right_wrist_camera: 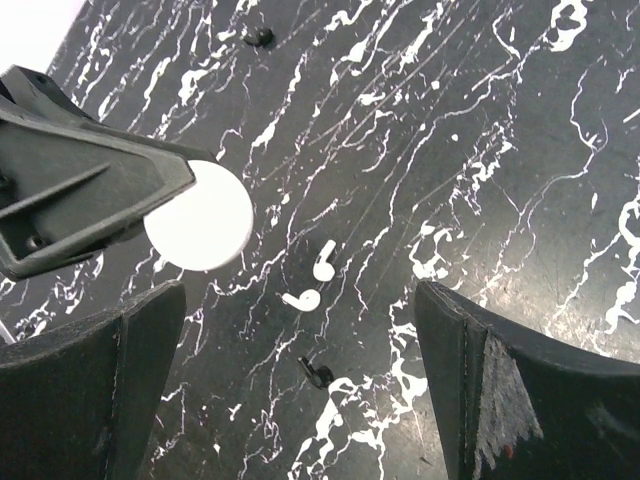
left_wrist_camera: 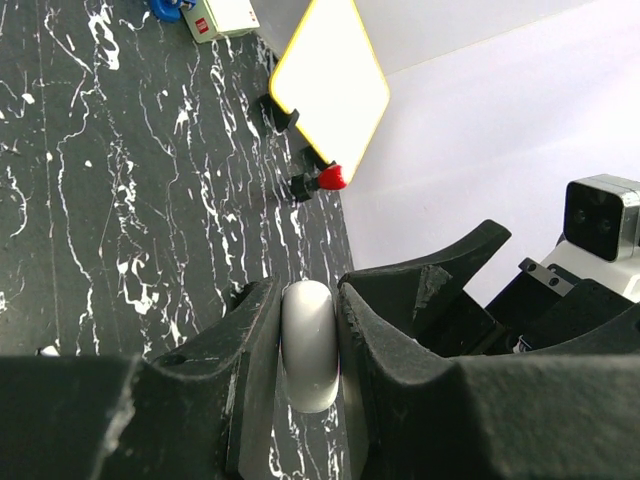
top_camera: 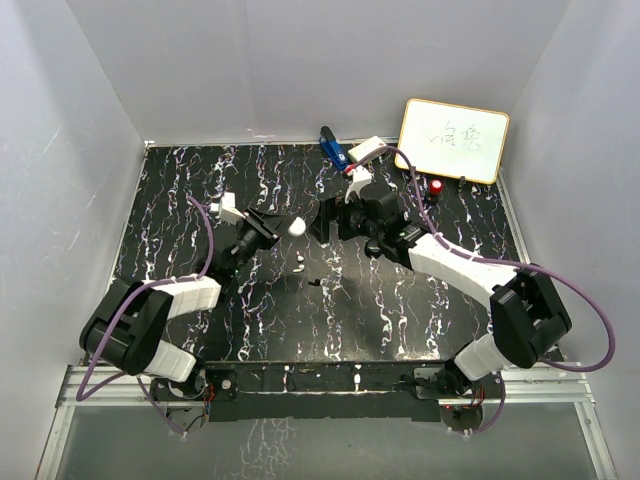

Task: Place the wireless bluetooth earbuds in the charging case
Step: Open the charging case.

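The round white charging case is pinched on edge between the fingers of my left gripper, above the table; it also shows in the top view and the right wrist view. Two white earbuds lie side by side on the black marbled table, just to the right of the case in the right wrist view. A small dark piece lies close below them. My right gripper hangs above the earbuds, open wide, nothing between its fingers. From above it faces the left gripper.
A yellow-framed whiteboard leans at the back right with a red-capped knob in front of it. A blue object and a cream box sit at the back. Another small dark piece lies farther off. White walls enclose the table.
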